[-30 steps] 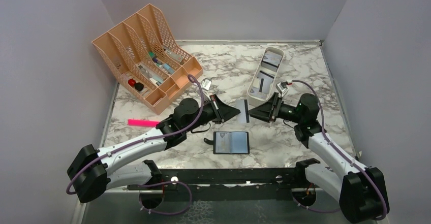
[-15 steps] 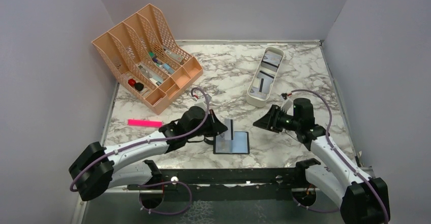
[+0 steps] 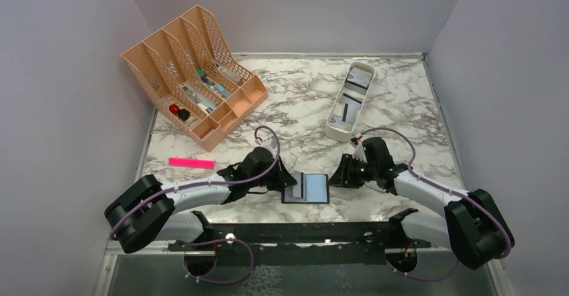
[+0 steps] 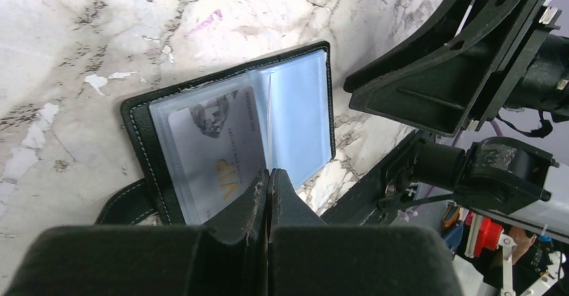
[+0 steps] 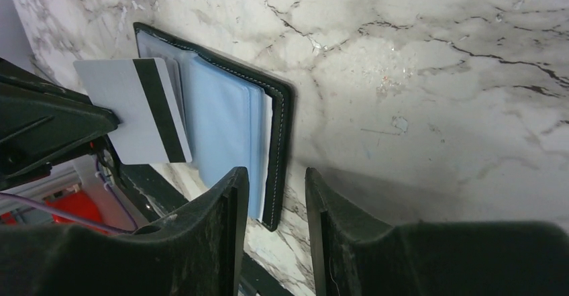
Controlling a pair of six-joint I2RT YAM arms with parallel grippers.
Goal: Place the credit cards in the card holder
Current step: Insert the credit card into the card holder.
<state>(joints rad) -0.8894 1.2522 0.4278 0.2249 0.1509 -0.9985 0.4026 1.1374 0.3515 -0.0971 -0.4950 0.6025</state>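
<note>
Tally of the things in view

One card holder [image 3: 315,187], several striped credit cards [image 5: 114,115], one sleeved credit card [image 4: 208,148]. One white tray [image 3: 335,129] at 1 o'clock, one peach organizer [image 3: 204,133] at 11, one pink strip [image 3: 190,163] at 9.

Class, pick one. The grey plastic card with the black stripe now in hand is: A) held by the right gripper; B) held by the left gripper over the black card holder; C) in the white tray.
B: the left gripper pinches the grey striped card above the black card holder.

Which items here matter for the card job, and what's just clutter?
Job: card holder; striped card, pinched in left hand; right hand, open at the holder's edge; spare cards in white tray.
Clutter: peach desk organiser; pink strip.
</note>
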